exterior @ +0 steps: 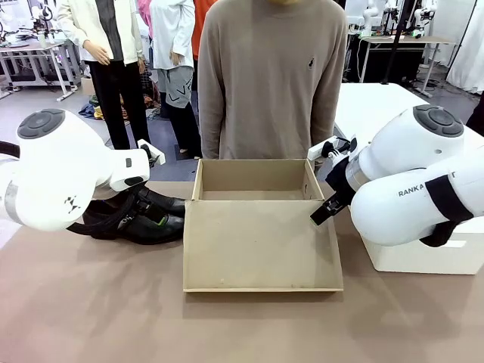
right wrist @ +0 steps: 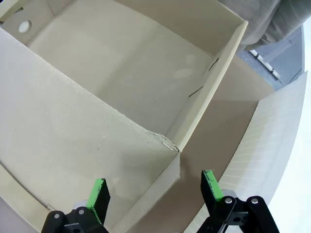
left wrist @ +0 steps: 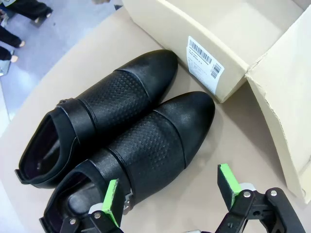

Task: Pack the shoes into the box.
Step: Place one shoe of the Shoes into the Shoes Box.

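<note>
The shoes are a glossy black pair lying side by side on the table left of the box, toes toward it. In the left wrist view the shoes point at the box's labelled end wall. My left gripper hangs open just above the nearer shoe's heel end, one pad by its buckle. The box stands open, its lid sloping down toward me. My right gripper is open, astride the lid's rim near the box corner, and also appears as the right gripper by the box's right side.
A person in a beige sweater stands close behind the box at the far edge. A white box sits right of the cardboard one, beneath my right arm. The brown tabletop in front of the lid is bare.
</note>
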